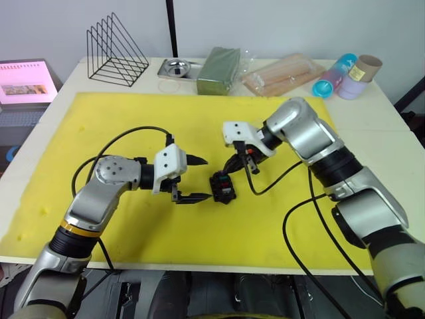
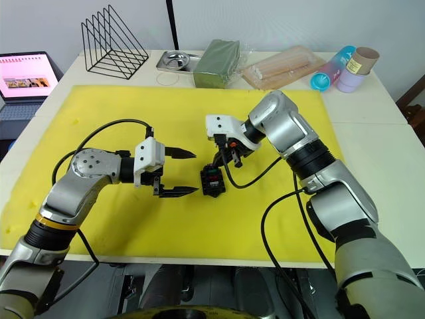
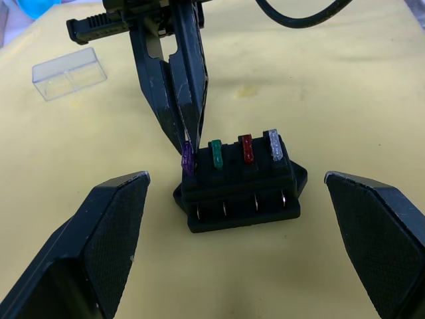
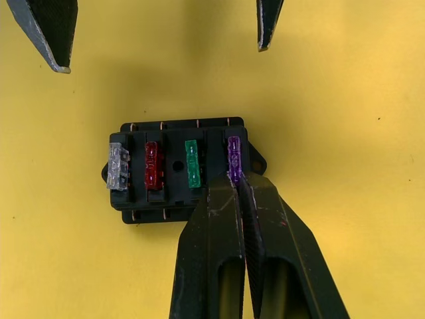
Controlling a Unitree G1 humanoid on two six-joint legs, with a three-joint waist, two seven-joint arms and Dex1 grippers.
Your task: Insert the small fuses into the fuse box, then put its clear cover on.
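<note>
Pinched together, the two black fingers of my right gripper [image 4: 234, 178] have their tips at the purple fuse [image 4: 233, 155], which is sitting in the end slot of the fuse box [image 4: 179, 169]. I am reaching down onto the box from its far side, and my fingertips are meeting right at the fuse's edge.

My left gripper [image 1: 199, 178] is hanging just beside the box on my left, its fingers spread wide and holding nothing. In the left wrist view those open pads [image 3: 109, 226] are framing the box from either side without touching it.

Next to the purple one, the green fuse [image 4: 192, 163], the red fuse [image 4: 153, 165] and the grey fuse [image 4: 117, 166] are standing in a row, each in its own slot. The box itself is lying flat near the middle of the yellow mat [image 1: 119, 113].

Beyond the box, the clear cover [image 3: 69, 72] is resting on the mat, apart from both grippers.
</note>
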